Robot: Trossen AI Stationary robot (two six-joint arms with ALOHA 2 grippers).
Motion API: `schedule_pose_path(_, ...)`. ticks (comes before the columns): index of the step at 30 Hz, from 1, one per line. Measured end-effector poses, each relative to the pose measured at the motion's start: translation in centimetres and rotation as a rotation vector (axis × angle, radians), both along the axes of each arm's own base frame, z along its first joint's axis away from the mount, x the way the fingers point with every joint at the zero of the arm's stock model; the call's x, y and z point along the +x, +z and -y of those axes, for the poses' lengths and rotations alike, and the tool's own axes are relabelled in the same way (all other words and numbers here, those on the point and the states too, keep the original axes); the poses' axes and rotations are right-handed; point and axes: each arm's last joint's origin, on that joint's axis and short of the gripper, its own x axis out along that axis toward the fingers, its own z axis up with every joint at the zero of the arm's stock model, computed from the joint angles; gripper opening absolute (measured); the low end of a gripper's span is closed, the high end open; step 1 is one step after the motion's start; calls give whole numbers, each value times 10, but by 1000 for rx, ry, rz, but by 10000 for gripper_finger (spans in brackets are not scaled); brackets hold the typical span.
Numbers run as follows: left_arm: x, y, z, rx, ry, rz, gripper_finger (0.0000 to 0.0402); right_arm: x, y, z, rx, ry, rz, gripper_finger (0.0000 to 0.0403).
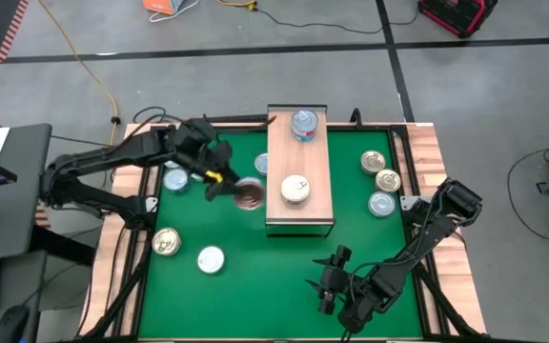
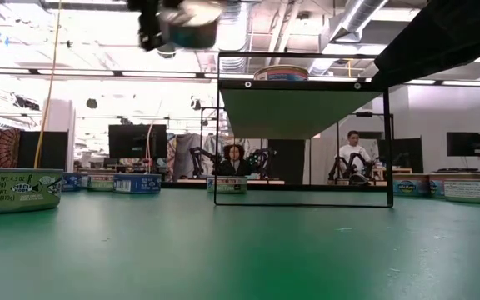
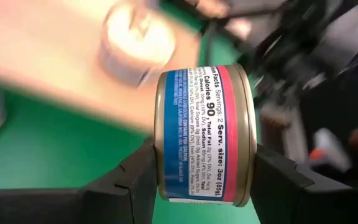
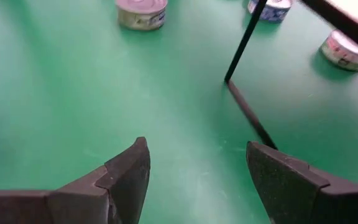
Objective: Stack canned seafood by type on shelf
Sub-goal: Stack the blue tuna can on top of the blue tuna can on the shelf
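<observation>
Left gripper point(image 3: 204, 180) pinches one can point(image 3: 204, 134); two cans top the shelf point(image 1: 300, 217).

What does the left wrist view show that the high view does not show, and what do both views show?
Only the left wrist view shows the printed label on the held can and the fingers pressing its sides. Only the high view shows the whole shelf with two cans on it, loose cans on the green mat, and the open right gripper waiting near the front. Both show the left gripper holding that can beside the shelf.
</observation>
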Motion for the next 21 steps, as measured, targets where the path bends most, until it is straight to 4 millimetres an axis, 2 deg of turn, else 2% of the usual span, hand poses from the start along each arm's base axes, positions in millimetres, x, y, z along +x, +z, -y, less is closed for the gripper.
schedule_pose_path(2, 14, 6, -3, -27, -18, 50, 196, 1, 0, 1, 11, 16, -20, 292)
schedule_pose_path(12, 82, 5, -20, -50, -138, 41, 198, -1, -1, -2, 20, 34, -31, 292)
schedule_pose_path(17, 108, 6, -28, -56, -161, 29, 199, -5, -1, -6, 12, 47, -32, 292)
schedule_pose_path(21, 124, -2, -35, -76, -175, 16, 200, -5, -1, -6, 11, 47, -32, 292)
